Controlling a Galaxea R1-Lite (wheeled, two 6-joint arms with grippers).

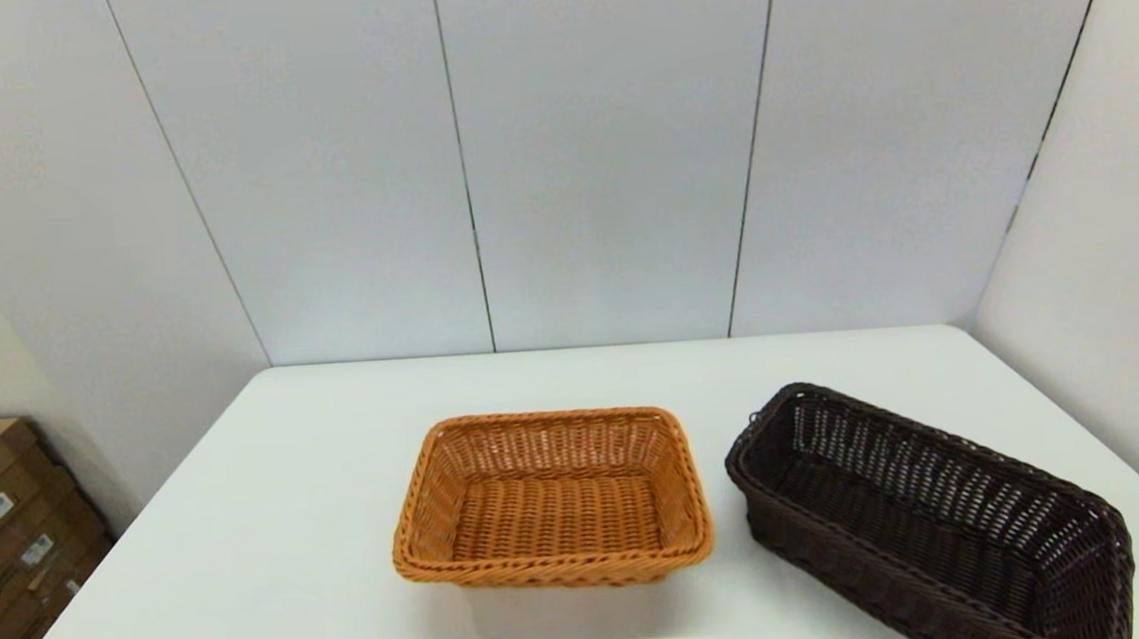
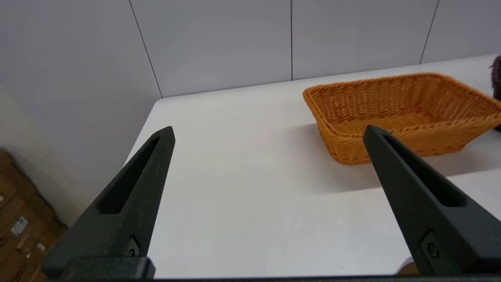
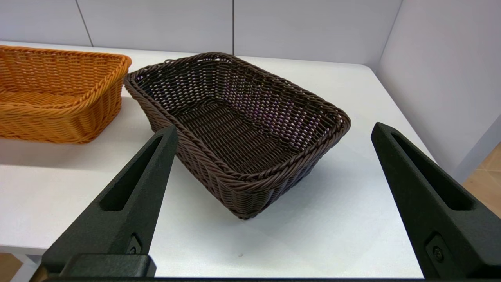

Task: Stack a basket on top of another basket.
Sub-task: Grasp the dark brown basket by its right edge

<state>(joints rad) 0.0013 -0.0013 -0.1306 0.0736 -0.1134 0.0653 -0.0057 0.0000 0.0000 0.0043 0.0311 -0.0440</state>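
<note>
Spread wide, the right gripper [image 3: 270,129] waits near the dark basket [image 1: 929,515] at table right, long axis slanting near-right. Left gripper [image 2: 268,131], also spread, sits left of the orange basket [image 1: 550,499], mid-table.

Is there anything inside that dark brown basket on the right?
No. The dark brown basket looks empty: only its woven floor and open-weave walls show, in the head view and the right wrist view alike. Its near wall hides a strip of floor in the head view. Underneath is the white table.
</note>
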